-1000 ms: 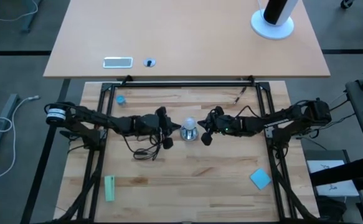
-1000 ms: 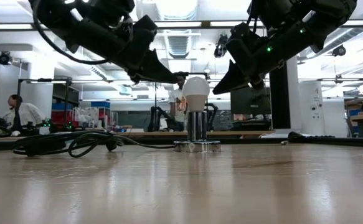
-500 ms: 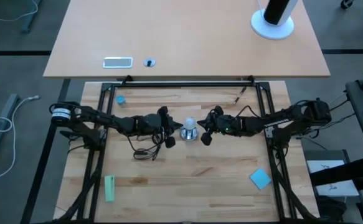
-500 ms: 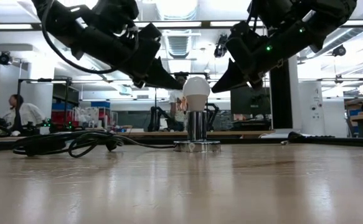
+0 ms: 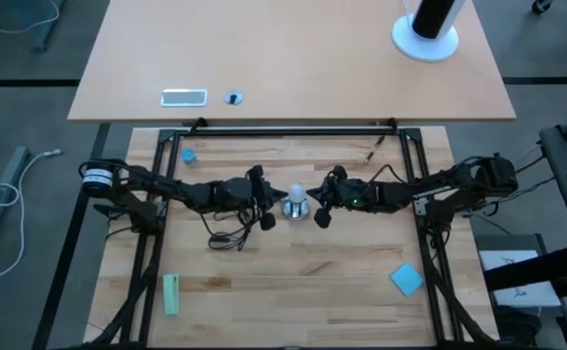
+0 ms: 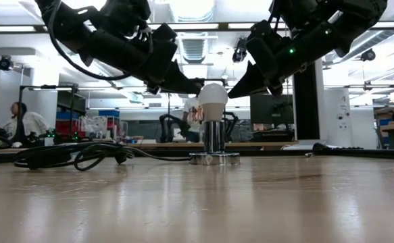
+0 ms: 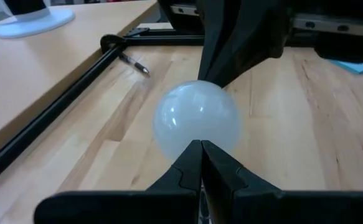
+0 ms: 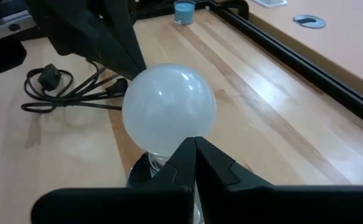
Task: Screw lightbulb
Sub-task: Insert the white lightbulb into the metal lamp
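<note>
The lightbulb (image 6: 213, 101), whitish with a round head, stands upright with its base in the shiny silver socket (image 6: 213, 156), which rests on the table's middle. A black cord (image 6: 82, 156) runs from the socket toward the table's left. My left gripper (image 6: 198, 89) is shut, with its tip at the head's left side. My right gripper (image 6: 230, 95) is shut too, its tip at the head's right side. From above, the lightbulb (image 5: 296, 193) sits between my left gripper (image 5: 277, 198) and my right gripper (image 5: 315, 200). My left gripper touches the left side of the bulb's round head (image 7: 197, 134) with the tip of its shut fingers, slanting down from the table's left. The bulb stays upright in the socket. My right gripper touches the head's right side (image 8: 181, 134) with its shut tip, slanting down from the table's right.
A green block (image 5: 171, 294) lies at the near left and a blue block (image 5: 407, 279) at the near right. A small blue cap (image 5: 188, 156) sits at the far left beside the black frame rail (image 5: 293, 131). People sit in the room beyond (image 6: 21, 125).
My left gripper has edged toward the table's right and slightly down, so its shut tip now meets the bulb's head. The bulb and socket have stayed in place.
</note>
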